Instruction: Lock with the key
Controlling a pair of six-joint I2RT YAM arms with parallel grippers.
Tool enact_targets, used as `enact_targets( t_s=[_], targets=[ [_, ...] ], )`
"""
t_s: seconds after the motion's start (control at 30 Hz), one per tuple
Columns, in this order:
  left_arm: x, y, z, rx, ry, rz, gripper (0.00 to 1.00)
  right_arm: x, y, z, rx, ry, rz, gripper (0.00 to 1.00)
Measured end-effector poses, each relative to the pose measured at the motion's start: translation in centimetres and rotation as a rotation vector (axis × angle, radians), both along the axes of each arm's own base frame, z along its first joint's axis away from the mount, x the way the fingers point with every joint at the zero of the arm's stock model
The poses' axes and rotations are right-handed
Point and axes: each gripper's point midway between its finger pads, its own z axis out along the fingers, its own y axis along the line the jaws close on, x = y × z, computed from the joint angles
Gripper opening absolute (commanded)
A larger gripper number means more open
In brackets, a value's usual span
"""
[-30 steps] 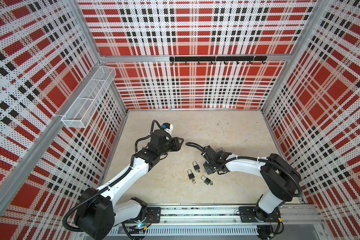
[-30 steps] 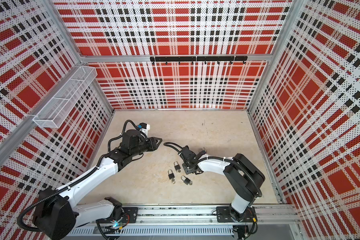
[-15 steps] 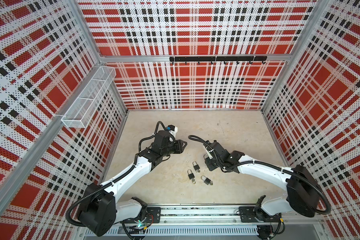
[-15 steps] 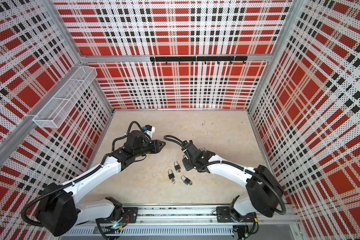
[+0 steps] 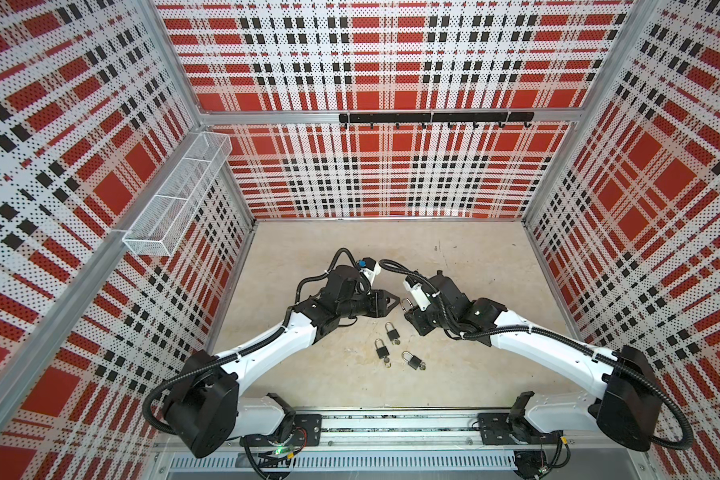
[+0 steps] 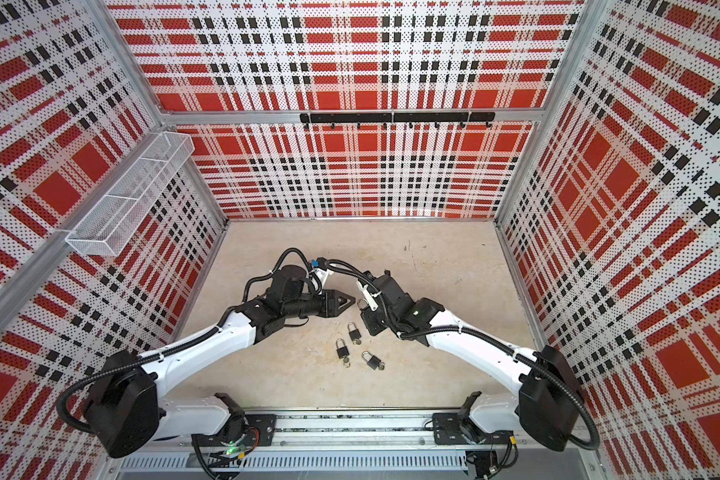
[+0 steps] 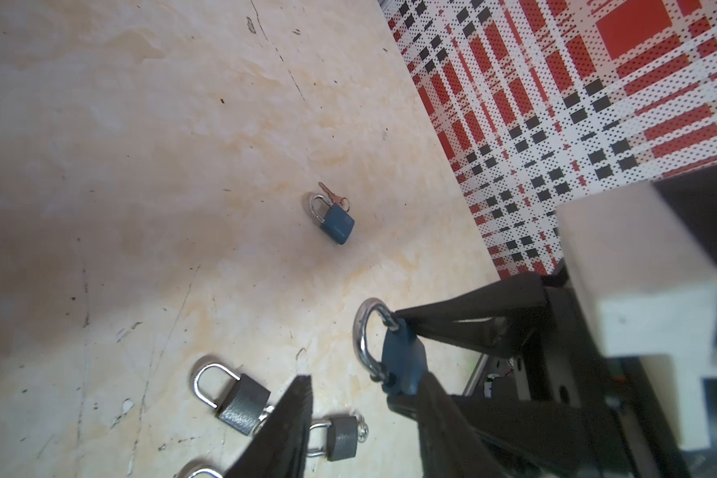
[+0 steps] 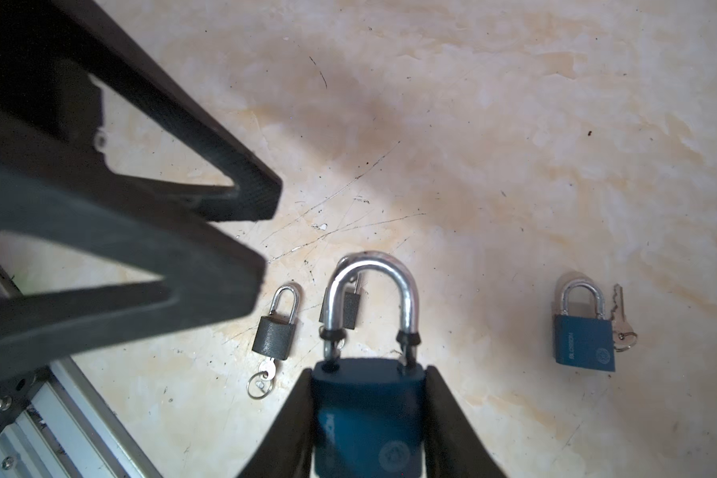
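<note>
My right gripper (image 8: 368, 372) is shut on a blue padlock (image 8: 367, 418), one finger on each side of its body. The silver shackle (image 8: 371, 285) points away from the gripper and looks lifted. In both top views the held padlock (image 5: 406, 305) (image 6: 362, 305) hangs above the floor at mid-table. My left gripper (image 7: 365, 385) is open and empty, its tips (image 5: 395, 301) just left of the shackle. A second blue padlock (image 7: 337, 223) (image 8: 583, 343) lies on the floor with a loose key (image 8: 619, 327) beside it.
Three small grey padlocks (image 5: 390, 332) (image 5: 381, 349) (image 5: 413, 360) with keys in them lie on the floor in front of the grippers. A wire basket (image 5: 175, 199) hangs on the left wall and a black hook rail (image 5: 433, 118) on the back wall.
The right arm has lifted the blue padlock off the floor and swung it back towards the middle. The left gripper has moved right to meet it.
</note>
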Motion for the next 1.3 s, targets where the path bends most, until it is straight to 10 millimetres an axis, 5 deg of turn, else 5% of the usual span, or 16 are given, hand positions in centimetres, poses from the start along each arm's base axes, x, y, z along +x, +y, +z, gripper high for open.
enact_targets(
  t_s=[0.5,0.73,0.9,0.97,1.13,1.3],
  targets=[
    [0.4,-2.4,0.0,-0.053,0.016,-0.043,0.36,0.0,0.3,1.2,0.026,-0.018,0.011,0.10],
    [0.5,-2.6,-0.2,-0.058,0.025,-0.045,0.23,-0.2,0.4,1.7,0.035,-0.029,0.017,0.10],
    [0.4,-2.9,0.2,-0.080,0.025,-0.056,0.02,-0.2,0.3,1.6,0.032,-0.026,0.017,0.10],
    [0.4,-3.2,0.8,-0.093,0.013,-0.065,0.00,-0.1,0.2,1.6,0.028,-0.027,0.012,0.11],
    [0.5,-3.3,0.8,-0.100,0.019,-0.062,0.00,-0.1,0.1,1.8,0.034,-0.031,0.007,0.40],
    [1.0,-3.2,1.3,-0.140,0.029,-0.032,0.00,-0.1,-0.4,3.3,0.104,-0.059,-0.015,0.48]
  ],
)
